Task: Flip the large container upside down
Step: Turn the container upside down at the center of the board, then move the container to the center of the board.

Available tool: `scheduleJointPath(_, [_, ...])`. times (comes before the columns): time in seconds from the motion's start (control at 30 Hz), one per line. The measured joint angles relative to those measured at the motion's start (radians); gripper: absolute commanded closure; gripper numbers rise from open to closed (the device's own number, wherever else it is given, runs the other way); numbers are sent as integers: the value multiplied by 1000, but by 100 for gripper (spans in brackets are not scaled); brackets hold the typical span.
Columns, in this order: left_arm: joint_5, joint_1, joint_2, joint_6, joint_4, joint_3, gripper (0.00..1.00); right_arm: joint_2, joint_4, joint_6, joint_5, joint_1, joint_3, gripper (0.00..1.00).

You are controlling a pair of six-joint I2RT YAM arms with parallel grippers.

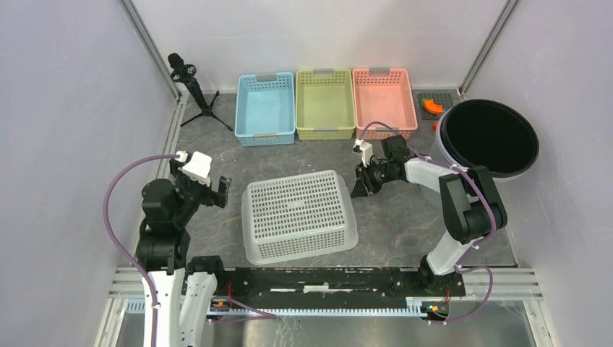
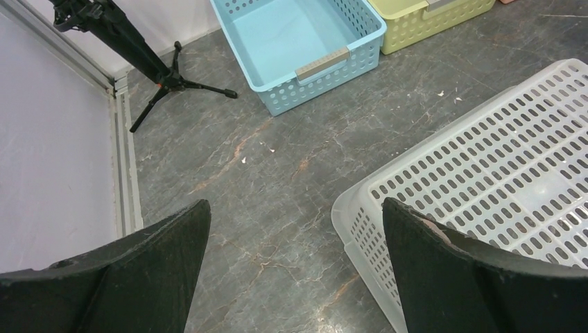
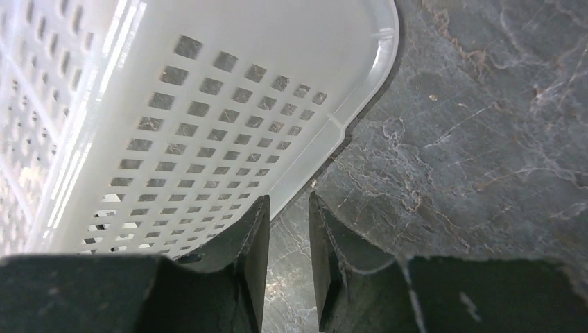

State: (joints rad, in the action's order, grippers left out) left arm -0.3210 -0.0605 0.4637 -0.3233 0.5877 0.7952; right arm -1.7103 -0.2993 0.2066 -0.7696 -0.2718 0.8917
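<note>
The large container (image 1: 300, 213) is a white perforated basket lying bottom up on the grey marbled table, rim down. My left gripper (image 1: 219, 191) hovers just left of it, wide open. In the left wrist view the gripper (image 2: 297, 203) has only bare table between its fingers, and the container's corner (image 2: 513, 159) sits by the right finger. My right gripper (image 1: 358, 189) is at the container's far right corner. In the right wrist view the gripper (image 3: 288, 198) stands narrowly open just off the container's rim (image 3: 173, 104), with nothing between its fingers.
Blue (image 1: 265, 108), green (image 1: 324, 103) and pink (image 1: 384, 101) baskets line the back. A black round bin (image 1: 490, 137) stands at the right behind the right arm. A small black tripod (image 1: 191, 83) is at the back left. An orange item (image 1: 434, 105) lies by the pink basket.
</note>
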Motion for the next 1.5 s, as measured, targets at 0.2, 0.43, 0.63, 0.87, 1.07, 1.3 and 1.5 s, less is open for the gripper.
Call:
scheduleJointPath(0.2, [-6, 0, 0, 0, 3, 0, 0, 97, -4, 45, 20, 0, -2, 56])
scheduleJointPath(0.43, [-22, 0, 0, 0, 7, 0, 0, 348, -120, 299, 29, 0, -2, 32])
scheduleJointPath(0.63, [-28, 0, 7, 0, 8, 0, 0, 628, -255, 558, 13, 0, -24, 2])
scheduleJointPath(0.87, [-31, 0, 16, 0, 8, 0, 0, 806, -325, 651, -27, -20, -158, 2])
scheduleJointPath(1.07, [-30, 0, 15, 0, 8, 0, 0, 785, -250, 549, 35, -125, -232, 2])
scheduleJointPath(1.3, [-29, -1, 14, 0, 8, 0, 0, 728, -137, 458, 165, -348, -261, 2])
scheduleJointPath(1.5, [-29, -1, 36, 0, 8, 0, 0, 595, -63, 412, 254, -428, -254, 11])
